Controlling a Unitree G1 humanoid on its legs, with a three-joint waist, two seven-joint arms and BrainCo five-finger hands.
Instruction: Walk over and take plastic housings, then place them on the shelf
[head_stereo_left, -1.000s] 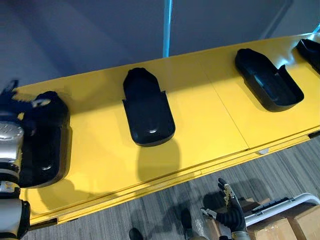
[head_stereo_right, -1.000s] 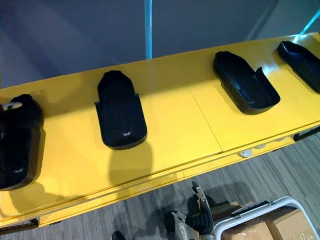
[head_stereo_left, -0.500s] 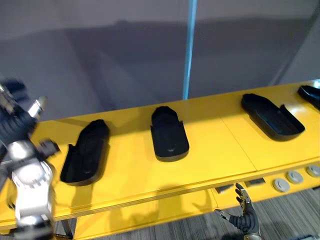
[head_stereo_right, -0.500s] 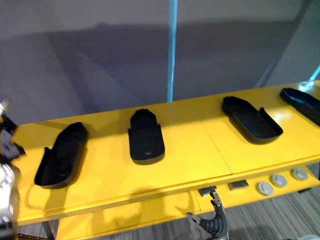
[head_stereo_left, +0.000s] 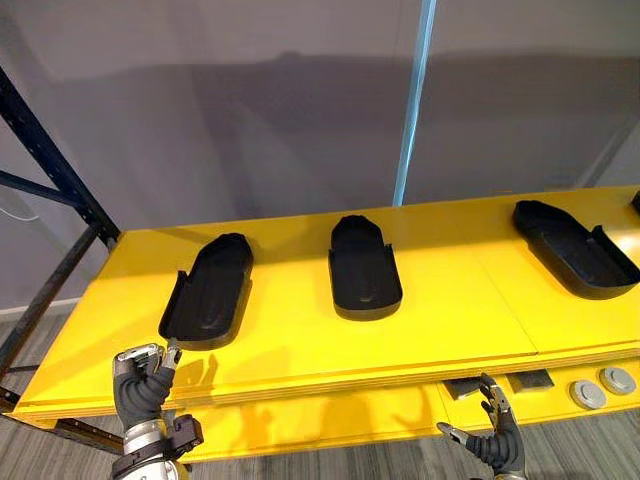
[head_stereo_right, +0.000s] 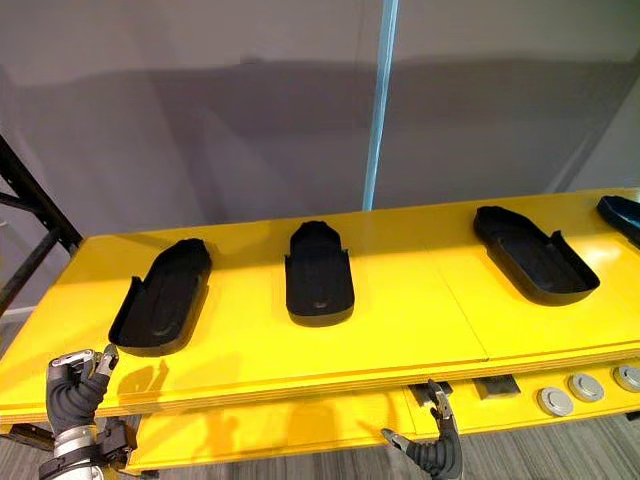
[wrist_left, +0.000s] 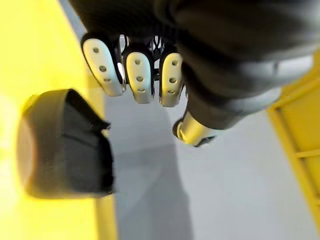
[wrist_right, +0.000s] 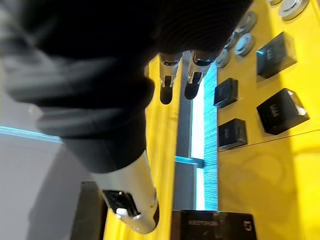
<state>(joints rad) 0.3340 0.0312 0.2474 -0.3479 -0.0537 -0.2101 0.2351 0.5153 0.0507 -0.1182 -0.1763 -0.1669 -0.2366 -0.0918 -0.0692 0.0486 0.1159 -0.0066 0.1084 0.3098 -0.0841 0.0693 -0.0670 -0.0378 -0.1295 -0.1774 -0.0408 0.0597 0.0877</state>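
Several black plastic housings lie in a row on the yellow table (head_stereo_left: 290, 340): a left one (head_stereo_left: 205, 292), a middle one (head_stereo_left: 365, 268) and a right one (head_stereo_left: 575, 248), with part of another (head_stereo_right: 620, 212) at the far right edge. My left hand (head_stereo_left: 140, 385) hangs above the table's front edge, in front of the left housing, fingers curled into a fist with nothing in it. Its wrist view has the curled fingers (wrist_left: 135, 70) and a housing (wrist_left: 60, 145) past them. My right hand (head_stereo_left: 492, 440) is low before the table, fingers straight (wrist_right: 172, 75), empty.
A dark blue rack frame (head_stereo_left: 50, 165) rises at the left behind the table. A light blue vertical strip (head_stereo_left: 412, 100) runs up the grey wall. Round grey discs and black boxes sit on a lower shelf. Grey floor lies below.
The camera has pulled back and tilted up, so the table's left end shows. My left hand has moved in front of the left housing, risen a little and curled shut. The right hand stays open.
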